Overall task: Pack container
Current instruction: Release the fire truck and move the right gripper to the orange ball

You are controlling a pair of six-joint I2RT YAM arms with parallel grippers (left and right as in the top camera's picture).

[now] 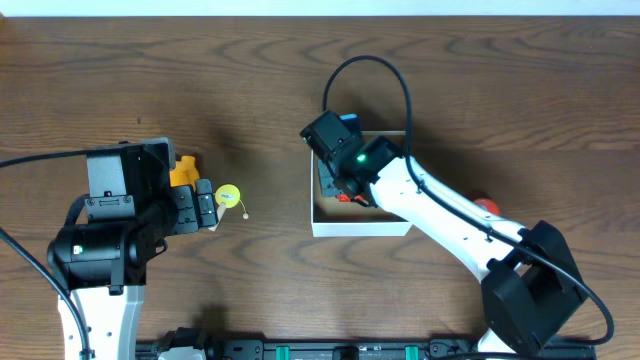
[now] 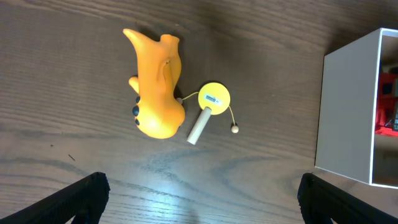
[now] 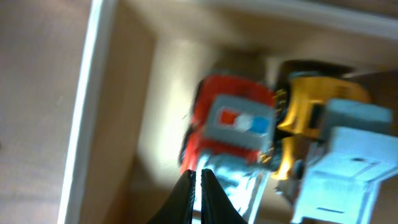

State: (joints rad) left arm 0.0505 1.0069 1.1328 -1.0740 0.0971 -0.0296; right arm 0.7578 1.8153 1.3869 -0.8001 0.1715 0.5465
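The container (image 1: 362,228) stands mid-table, white-walled with a tan inside. My right gripper (image 1: 340,186) reaches down into it. In the right wrist view its fingers (image 3: 200,175) are shut with nothing between them, just above a red toy car (image 3: 231,118) with a grey roof. A yellow toy vehicle (image 3: 308,102) and a light blue toy (image 3: 345,155) lie beside the car; the white wall (image 3: 93,93) is at left. My left gripper (image 2: 199,199) is open and empty over bare table, short of a yellow-orange animal toy (image 2: 155,87) and a yellow disc toy (image 2: 213,98) with a white stick.
The container's white wall also shows at the right of the left wrist view (image 2: 348,112). A small red object (image 1: 486,205) lies on the table right of the container, partly hidden by my right arm. A black cable loops above the container.
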